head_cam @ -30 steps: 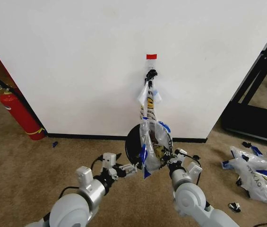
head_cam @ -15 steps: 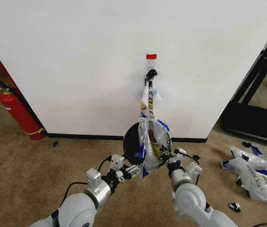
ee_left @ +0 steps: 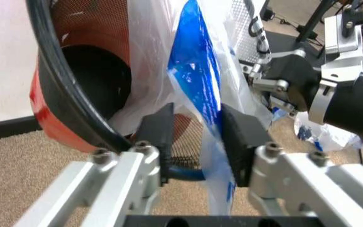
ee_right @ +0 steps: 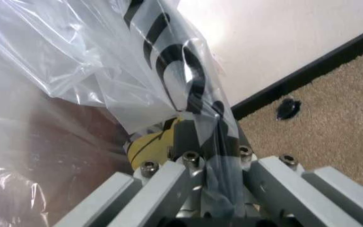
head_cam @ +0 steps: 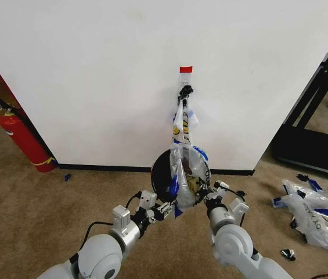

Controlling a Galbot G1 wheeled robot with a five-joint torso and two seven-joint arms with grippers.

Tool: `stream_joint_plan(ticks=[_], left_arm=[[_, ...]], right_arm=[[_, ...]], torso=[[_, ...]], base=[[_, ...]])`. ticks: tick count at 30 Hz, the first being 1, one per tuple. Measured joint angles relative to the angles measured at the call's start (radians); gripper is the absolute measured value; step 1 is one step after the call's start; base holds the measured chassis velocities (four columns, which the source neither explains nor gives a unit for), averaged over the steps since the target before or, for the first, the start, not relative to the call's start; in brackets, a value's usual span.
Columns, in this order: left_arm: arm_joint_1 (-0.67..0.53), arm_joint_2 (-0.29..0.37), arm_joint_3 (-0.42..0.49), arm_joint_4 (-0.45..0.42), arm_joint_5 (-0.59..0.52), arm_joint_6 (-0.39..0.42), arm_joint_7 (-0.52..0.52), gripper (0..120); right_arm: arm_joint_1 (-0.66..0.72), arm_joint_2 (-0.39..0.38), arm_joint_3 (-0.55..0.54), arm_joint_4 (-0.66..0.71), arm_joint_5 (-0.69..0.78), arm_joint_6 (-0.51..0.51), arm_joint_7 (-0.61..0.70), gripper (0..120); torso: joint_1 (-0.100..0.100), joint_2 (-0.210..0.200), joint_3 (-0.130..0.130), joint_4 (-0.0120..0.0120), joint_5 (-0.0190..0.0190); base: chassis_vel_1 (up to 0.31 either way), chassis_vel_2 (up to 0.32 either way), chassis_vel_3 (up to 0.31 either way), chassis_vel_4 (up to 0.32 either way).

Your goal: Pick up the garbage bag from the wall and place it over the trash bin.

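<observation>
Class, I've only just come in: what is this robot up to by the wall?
The thin translucent white garbage bag hangs by its top from the small black hook on the white wall. Its lower part drapes over the red mesh trash bin on the carpet. The right gripper is shut on the bag's edge; the left gripper has open fingers straddling a blue-taped fold.

Both arms: silver-grey rounded shells, black joints, black cables w/ white blocky modules. Left gripper [ee_left: 197, 142]: black pads, silver fingers, hex screws. Right gripper [ee_right: 200, 142]: same silver fingers, screws.

Head camera high, wall-facing [head_cam: 94, 70]; wrist cameras tight (both on garbage bag [ee_left: 200, 90]).
</observation>
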Motion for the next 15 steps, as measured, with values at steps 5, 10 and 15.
stream_joint_plan(ticks=[5, 10, 15], left_arm=[[-0.001, 0.001, -0.001, -0.004, -0.006, 0.002, 0.0, 9], [0.005, 0.003, -0.007, -0.014, -0.017, 0.004, -0.001, 0], [0.012, 0.006, -0.018, -0.014, -0.018, 0.001, 0.007, 0]], right_arm=[[0.001, 0.0, 0.006, 0.0, 0.001, -0.001, 0.001, 0], [0.003, 0.004, 0.012, 0.0, 0.006, -0.001, 0.005, 0], [0.01, 0.007, 0.017, -0.003, 0.02, -0.002, 0.015, 0]], torso=[[0.0, 0.0, 0.0, 0.0, 0.0], [0.0, 0.0, 0.0, 0.0, 0.0], [0.0, 0.0, 0.0, 0.0, 0.0]], base=[[0.0, 0.0, 0.0, 0.0], [0.0, 0.0, 0.0, 0.0], [0.0, 0.0, 0.0, 0.0]])
